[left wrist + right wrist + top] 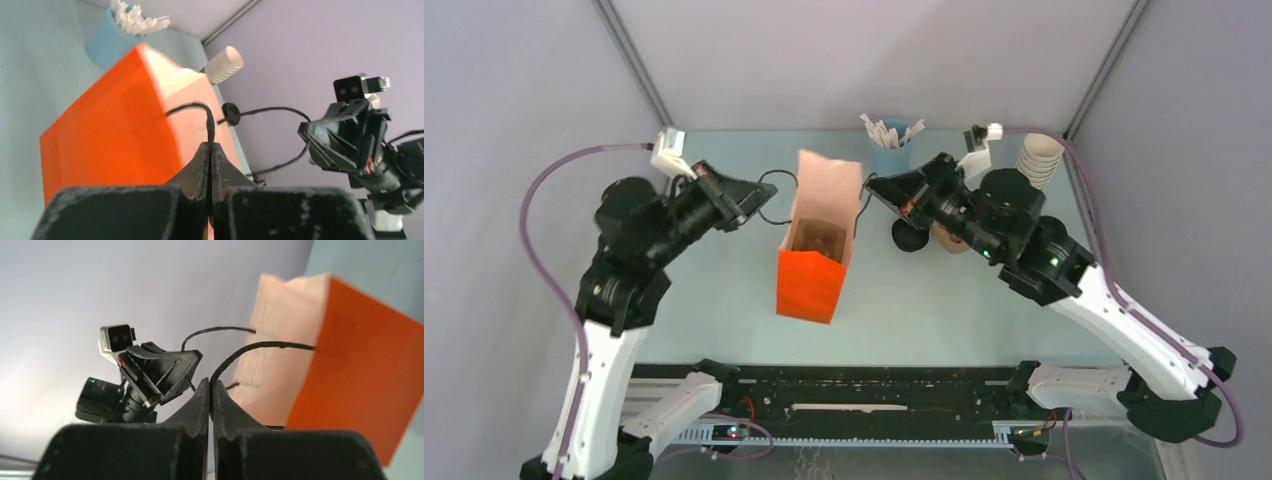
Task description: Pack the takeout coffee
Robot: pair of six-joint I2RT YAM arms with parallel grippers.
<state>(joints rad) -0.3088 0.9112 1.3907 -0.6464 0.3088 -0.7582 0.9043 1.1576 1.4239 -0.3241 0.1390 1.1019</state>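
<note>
l gripper (209,156): closed, pinching cord handle (192,107)
r gripper (210,392): closed on other cord handle (260,346)
orange bag (809,285): centre frame, btwn grippers
takeout coffee: can't tell; black lid (909,237) just right of bag

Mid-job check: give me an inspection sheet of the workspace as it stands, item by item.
Surface: pale blue-green table; no spills seen.
Job's things: orange bag at centre, mouth open; something brown inside, unclear; takeout coffee not made out.
Clutter: blue cup of white packets, stack of lidless cups, loose black lid.
Grippers: left gripper shut on left handle; right gripper shut on right handle.
Cables: purple cable looping along each arm.
Surroundings: grey walls, metal frame posts.
</note>
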